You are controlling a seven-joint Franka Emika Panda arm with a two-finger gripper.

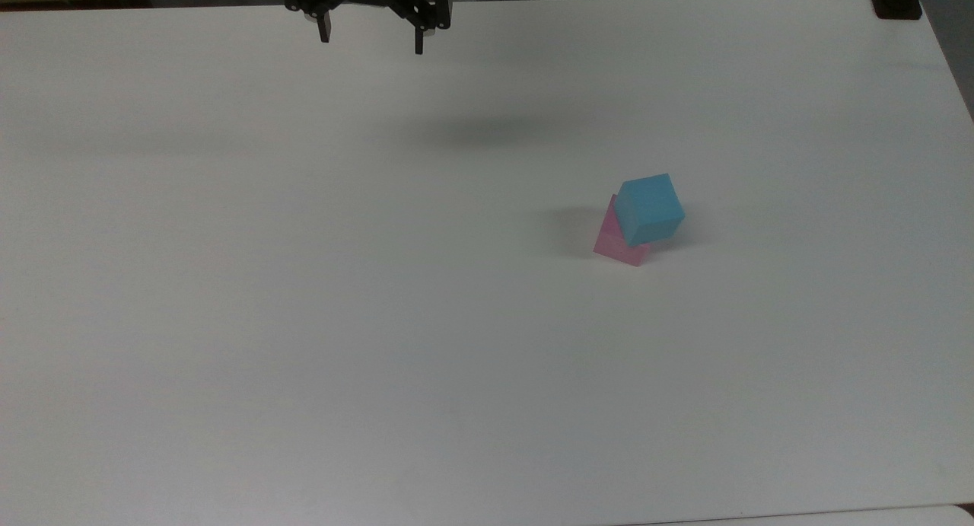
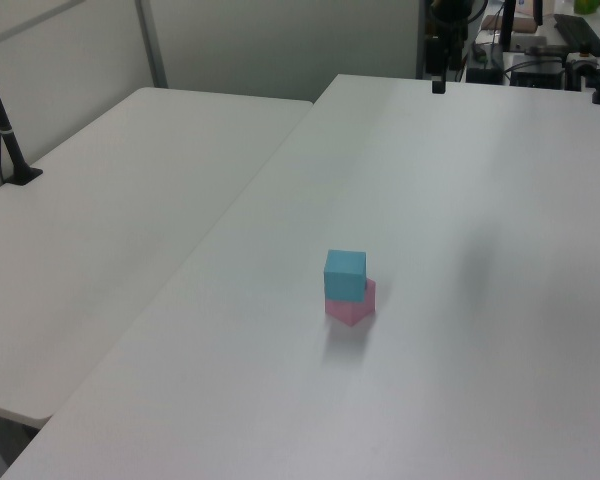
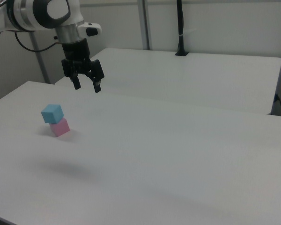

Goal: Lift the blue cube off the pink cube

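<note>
A small matte light-blue cube (image 1: 649,208) was pictured resting on top of a small matte pale-pink cube (image 1: 618,243), the pair standing alone on a plain white table (image 1: 304,320), right of centre in the top view. The upper block was seen turned at an angle to the lower one and set off toward one side, so that part of the pink top face was left uncovered. The black two-finger gripper (image 3: 86,86) of the arm was held high above the table and well apart from the stack, with its fingers spread wide and nothing carried between them. A second white table (image 3: 201,70) was visible behind.

The blue cube was judged to be light, rigid and not fragile, its dull faces likely to give a fair grip. It would best be taken by two opposite side faces, high enough that the pink cube was not touched, with the fingers first turned to match its skewed faces. Any sideways nudge could be expected to slide it off or drag the light pink cube along.
</note>
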